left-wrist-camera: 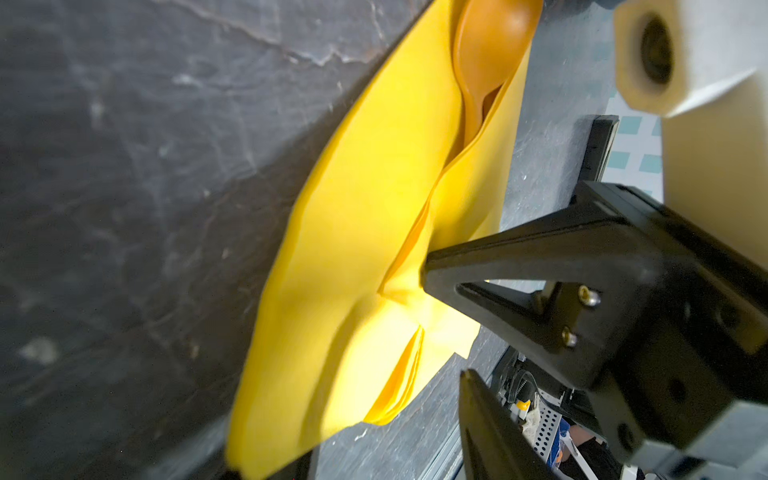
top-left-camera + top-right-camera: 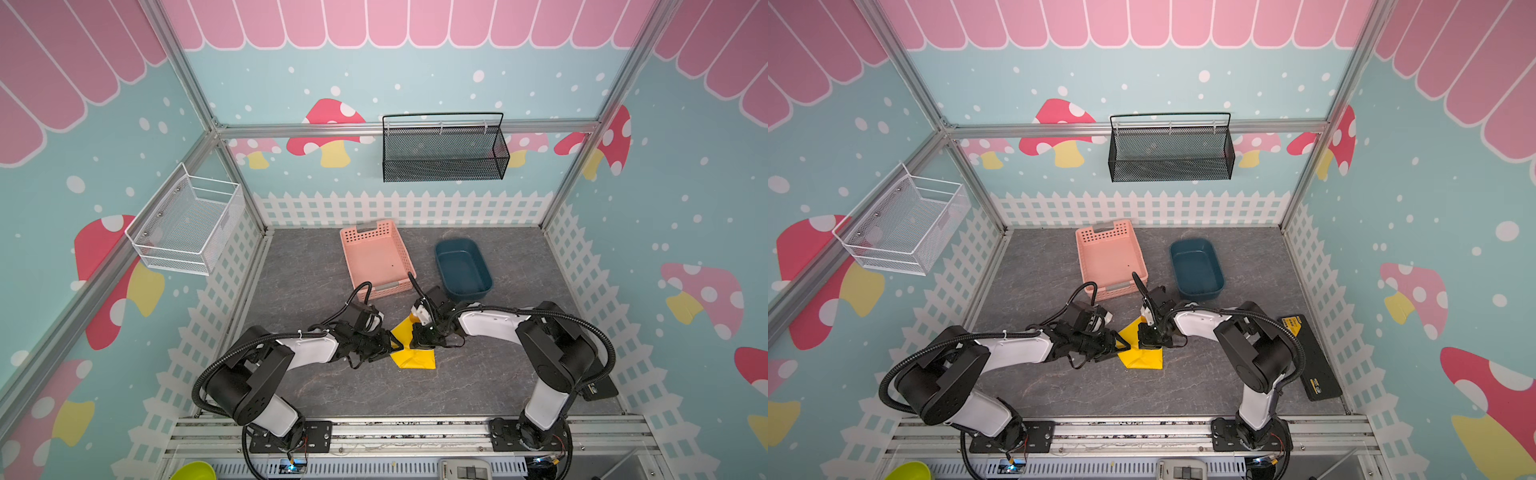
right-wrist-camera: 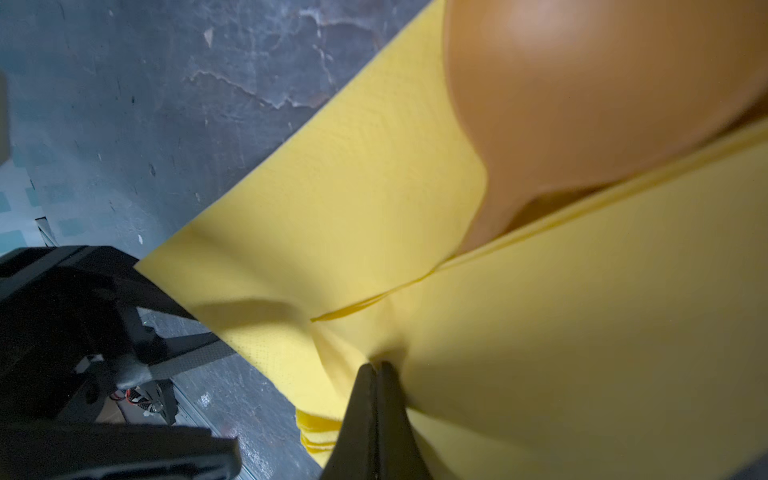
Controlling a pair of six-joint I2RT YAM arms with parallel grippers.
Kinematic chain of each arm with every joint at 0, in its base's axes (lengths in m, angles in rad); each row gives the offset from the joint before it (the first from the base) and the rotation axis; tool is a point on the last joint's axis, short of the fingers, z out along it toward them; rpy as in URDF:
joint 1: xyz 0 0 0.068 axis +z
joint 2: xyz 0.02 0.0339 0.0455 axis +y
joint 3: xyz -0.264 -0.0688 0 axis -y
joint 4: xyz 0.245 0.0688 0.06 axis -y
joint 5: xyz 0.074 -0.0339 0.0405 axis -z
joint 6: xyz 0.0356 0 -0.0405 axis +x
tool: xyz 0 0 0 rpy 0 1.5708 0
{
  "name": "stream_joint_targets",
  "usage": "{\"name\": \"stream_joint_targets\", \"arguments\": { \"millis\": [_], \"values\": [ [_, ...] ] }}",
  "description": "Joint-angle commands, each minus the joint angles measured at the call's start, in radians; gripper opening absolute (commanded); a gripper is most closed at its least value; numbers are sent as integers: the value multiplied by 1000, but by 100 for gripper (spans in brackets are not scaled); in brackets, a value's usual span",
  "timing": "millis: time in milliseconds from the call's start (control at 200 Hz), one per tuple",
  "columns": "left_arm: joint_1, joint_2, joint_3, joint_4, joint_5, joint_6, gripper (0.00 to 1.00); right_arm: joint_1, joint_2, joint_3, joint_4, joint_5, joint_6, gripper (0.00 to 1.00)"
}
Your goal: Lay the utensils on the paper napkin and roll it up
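Note:
The yellow paper napkin (image 2: 415,359) (image 2: 1142,360) lies on the grey floor between my two grippers, folded over the utensils. Only the orange spoon bowl (image 1: 488,45) (image 3: 582,95) sticks out from under the fold; fork and knife are hidden. My right gripper (image 2: 417,341) (image 3: 376,365) is shut, its tips pinching a pucker in the napkin (image 3: 582,332), also seen in the left wrist view (image 1: 426,270). My left gripper (image 2: 392,345) (image 1: 349,424) stands open at the napkin's left edge, with a folded corner of the napkin (image 1: 353,249) loose between its spread fingers.
A pink perforated basket (image 2: 376,257) and a dark blue tub (image 2: 463,270) stand just behind the grippers. A black mesh basket (image 2: 444,149) hangs on the back wall, a white wire one (image 2: 187,220) on the left wall. A black flat device (image 2: 1308,357) lies at the right.

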Motion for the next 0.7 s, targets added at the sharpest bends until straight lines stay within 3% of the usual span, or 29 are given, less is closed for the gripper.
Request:
{"name": "stream_joint_targets", "arguments": {
  "millis": [0,235,690],
  "values": [
    [29,-2,-9,-7,-34,-23,55,10,32,-33,-25,19,-2,0],
    [80,25,65,-62,-73,35,53,10,26,-33,-25,20,-3,0],
    [83,-9,102,-186,-111,119,33,10,23,-38,-24,17,-3,0]
  ]
}}
